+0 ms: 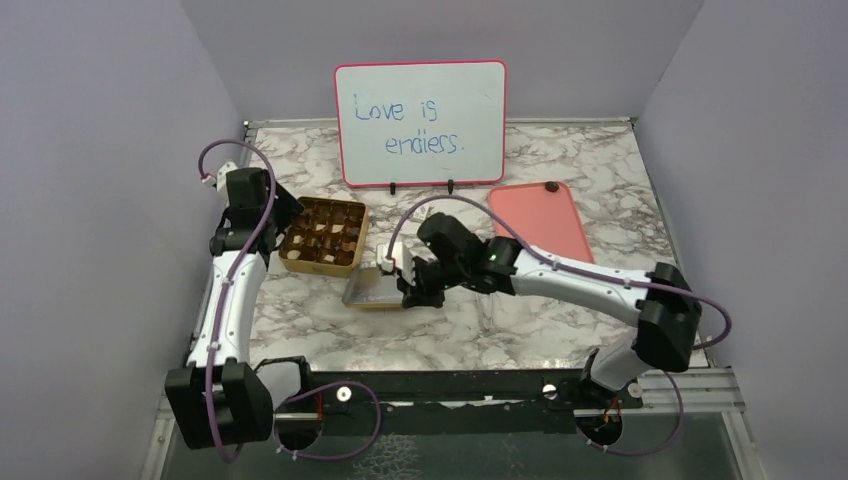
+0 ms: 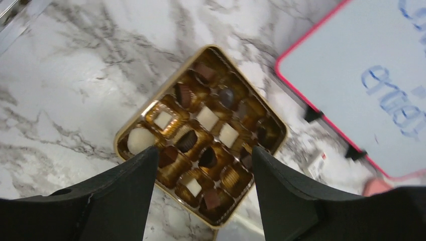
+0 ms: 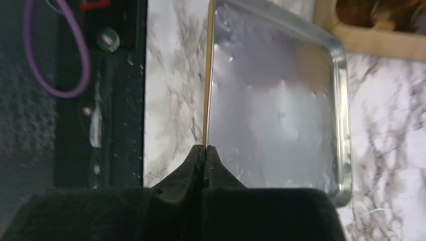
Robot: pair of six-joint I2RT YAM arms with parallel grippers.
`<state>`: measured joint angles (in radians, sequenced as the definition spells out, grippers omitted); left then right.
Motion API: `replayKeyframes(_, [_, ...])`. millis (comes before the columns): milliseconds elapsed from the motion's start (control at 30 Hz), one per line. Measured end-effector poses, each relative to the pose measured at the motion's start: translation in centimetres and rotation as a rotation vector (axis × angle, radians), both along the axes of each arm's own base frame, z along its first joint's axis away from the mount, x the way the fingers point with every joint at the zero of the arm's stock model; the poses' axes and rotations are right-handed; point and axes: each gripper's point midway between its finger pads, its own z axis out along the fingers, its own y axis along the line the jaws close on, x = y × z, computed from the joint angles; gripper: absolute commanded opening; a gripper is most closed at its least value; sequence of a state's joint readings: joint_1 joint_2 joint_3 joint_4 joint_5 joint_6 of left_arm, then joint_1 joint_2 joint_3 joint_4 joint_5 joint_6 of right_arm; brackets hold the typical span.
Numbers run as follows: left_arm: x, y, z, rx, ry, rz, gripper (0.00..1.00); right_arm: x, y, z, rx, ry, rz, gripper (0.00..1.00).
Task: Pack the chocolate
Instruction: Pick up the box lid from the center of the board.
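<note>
Starting with the left pincer (image 2: 203, 153): hanging above the table with both black fingers (image 2: 125, 196) spread wide, holding nothing. Looking straight down between those fingers at the gold tin (image 1: 315, 266), lying flat and open right below the pincer. Finding the chocolate (image 2: 207, 118) sitting inside that tin, piece by piece in little gold cups: dark brown, lighter brown and creamy white, some square, some round. Spotting a small white card (image 2: 316, 163) past the tin's far corner, near a foot of the whiteboard (image 1: 420, 120), standing well beyond the pincer tips.

Moving on to the lid (image 3: 276, 110), held up off the table near the tin with its shiny silver inside facing up, on the side toward the right pincer. Coming to the right pincer (image 3: 203, 149): squeezing tight on the lid's thin gold side wall, fingers nearly touching each other, with the rest of the lid stretching out ahead of the tips. Ending at the pink tray (image 1: 540, 215), lying flat behind the right pincer, well apart from it, carrying one small dark bit (image 1: 551, 186) near its far edge.
</note>
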<state>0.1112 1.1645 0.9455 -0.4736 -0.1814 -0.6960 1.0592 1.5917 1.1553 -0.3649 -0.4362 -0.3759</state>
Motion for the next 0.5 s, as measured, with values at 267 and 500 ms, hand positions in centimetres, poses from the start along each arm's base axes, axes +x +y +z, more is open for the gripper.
replayKeyframes(267, [-2.6,-4.8,9.7,0.17,-0.296,-0.458,0.69,-0.2,-0.2,10.8,0.169,0.026,-0.123,0.01])
replayKeyframes(500, [-6.1,-9.6,13.8,0.366,-0.489,-0.848,0.62,3.1,-1.7,13.5,0.204,0.172,-0.34,0.01])
